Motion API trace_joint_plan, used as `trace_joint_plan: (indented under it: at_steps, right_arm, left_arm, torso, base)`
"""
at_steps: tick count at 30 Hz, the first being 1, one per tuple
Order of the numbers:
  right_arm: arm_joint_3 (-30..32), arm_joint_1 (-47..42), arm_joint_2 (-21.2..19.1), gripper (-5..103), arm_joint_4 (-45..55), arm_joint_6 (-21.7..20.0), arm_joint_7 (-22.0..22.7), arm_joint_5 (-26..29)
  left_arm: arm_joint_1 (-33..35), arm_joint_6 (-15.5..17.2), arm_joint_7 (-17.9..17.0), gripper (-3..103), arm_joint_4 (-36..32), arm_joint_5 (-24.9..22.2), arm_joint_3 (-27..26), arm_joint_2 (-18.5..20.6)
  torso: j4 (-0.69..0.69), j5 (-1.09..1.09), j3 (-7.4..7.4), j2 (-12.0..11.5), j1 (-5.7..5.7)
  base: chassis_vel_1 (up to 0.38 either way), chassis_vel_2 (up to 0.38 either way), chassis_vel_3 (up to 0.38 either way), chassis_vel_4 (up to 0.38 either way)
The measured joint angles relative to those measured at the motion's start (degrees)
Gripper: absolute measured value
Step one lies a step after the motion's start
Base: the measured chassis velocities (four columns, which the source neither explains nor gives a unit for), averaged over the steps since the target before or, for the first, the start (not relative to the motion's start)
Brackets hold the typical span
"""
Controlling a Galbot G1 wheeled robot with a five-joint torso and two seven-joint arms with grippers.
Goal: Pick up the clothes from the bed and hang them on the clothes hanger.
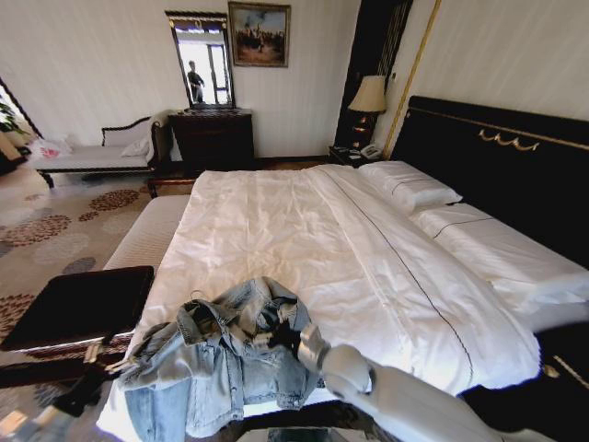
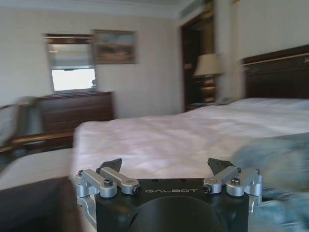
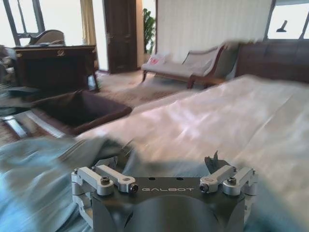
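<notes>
lying crumpled at the near foot corner of the bed [image 1: 304, 230], the clothes [image 1: 216, 364] are one light blue denim jacket, bunched with the collar up and the grey-blue lining showing in places. a thin hook-like loop pokes out at the top of the heap near the collar; could be the clothes hanger, can't confirm.

right pincer [image 3: 164, 164] sits low over the denim, fingers spread and nothing between them; in its wrist view the fabric lies right under and in front of the tips. from the head view the right arm reaches in from the lower right and ends at the jacket's right side [image 1: 293, 339]. my read: it's lined up for a grab on the bunched cloth near the collar, which gives the fingers a fold to bite.

left pincer [image 2: 166, 169] also released, fingers apart, hanging beside the near-left corner of the bed with the jacket off to one side in its view. looks like it's waiting clear so it doesn't snag the sleeve.

containers: none in play. the open dark-lined box [image 1: 78, 304] left of the bed holds nothing i can see. judgement: pickup not started, jacket resting fully on the sheet.
</notes>
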Motion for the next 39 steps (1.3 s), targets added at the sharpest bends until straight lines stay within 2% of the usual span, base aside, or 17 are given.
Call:
trace_joint_plan:
  at_steps: [3, 4, 6, 10, 12, 14, 15, 18, 20, 22, 28, 39]
  right_arm:
    - [-0.8, 4.5, 1.0, 100, -2.2, -0.4, 0.5, 0.2]
    - [-1.5, 6.9, 1.5, 100, -3.8, -0.8, 0.7, 0.7]
    - [-2.2, 8.4, 1.9, 100, -4.9, -1.1, 0.7, 1.1]
    - [-9.8, 16.3, 5.3, 100, -12.1, -2.2, 0.0, 1.9]
    - [-10.6, 17.0, 5.8, 100, -12.8, -2.3, -0.1, 1.8]
    - [-16.2, 21.6, 11.2, 100, -17.8, -2.8, -1.1, 2.2]
    - [-16.2, 21.6, 11.2, 100, -17.8, -2.8, -1.1, 2.2]
    - [-22.8, 27.6, 19.5, 100, -23.6, -3.4, -1.8, 4.0]
    - [-23.9, 28.6, 20.5, 100, -24.6, -3.5, -1.9, 4.3]
    - [-27.6, 32.1, 23.7, 100, -28.5, -3.6, -2.6, 4.4]
    - [-33.2, 38.4, 25.9, 100, -34.8, -2.9, -4.6, 4.2]
    - [-38.0, 41.0, 29.4, 100, -38.9, -2.6, -6.7, 3.4]
  left_arm:
    - [0.6, -0.1, -3.4, 100, 1.4, 0.9, -0.1, -0.7]
    - [0.9, -0.4, -4.8, 100, 2.3, 1.6, 0.3, -1.2]
    - [1.2, -0.7, -5.4, 100, 2.6, 2.0, 0.6, -1.6]
    - [2.9, -2.8, -7.0, 100, 3.0, 3.9, 1.8, -5.5]
    - [3.0, -3.0, -7.1, 100, 3.0, 4.0, 1.8, -5.9]
    - [3.7, -4.2, -7.3, 100, 3.2, 4.5, 2.0, -8.9]
    - [3.7, -4.2, -7.3, 100, 3.2, 4.5, 2.0, -8.9]
    - [4.4, -5.4, -7.3, 100, 3.6, 4.6, 2.2, -11.1]
    - [4.6, -5.6, -7.3, 100, 3.6, 4.6, 2.2, -11.3]
    - [5.2, -6.2, -7.3, 100, 3.6, 4.3, 2.3, -11.9]
    - [4.8, -6.8, -7.2, 100, 3.2, 4.1, 2.3, -12.4]
    - [4.4, -6.1, -7.1, 100, 0.5, 3.4, 2.4, -12.1]
  torso:
    - [0.06, -0.02, 0.0, 0.0, 0.01]
    - [0.03, -0.02, 0.0, 0.0, 0.01]
    - [0.02, -0.04, 0.0, 0.0, 0.01]
    - [0.0, -0.03, 0.01, 0.0, 0.02]
    - [-0.01, -0.04, 0.0, 0.0, 0.01]
    - [0.0, -0.02, 0.01, 0.0, 0.01]
    - [0.0, -0.02, 0.01, 0.0, 0.01]
    - [0.04, -0.02, 0.01, 0.0, 0.02]
    - [0.05, -0.03, 0.0, 0.0, 0.01]
    - [0.02, -0.03, 0.01, 0.0, 0.01]
    - [0.0, -0.03, 0.01, 0.0, 0.02]
    - [0.0, -0.03, 0.0, 0.0, 0.0]
  base:
    - [0.0, 0.0, 0.0, 0.0]
    - [0.0, 0.0, 0.0, 0.0]
    - [0.0, 0.0, 0.0, 0.0]
    - [0.0, 0.0, 0.0, 0.0]
    - [0.0, 0.0, 0.0, 0.0]
    - [0.0, 0.0, 0.0, 0.0]
    - [0.0, 0.0, 0.0, 0.0]
    - [0.0, 0.0, 0.0, 0.0]
    - [0.0, 0.0, 0.0, 0.0]
    - [0.0, 0.0, 0.0, 0.0]
    - [0.0, 0.0, 0.0, 0.0]
    - [0.0, 0.0, 0.0, 0.0]
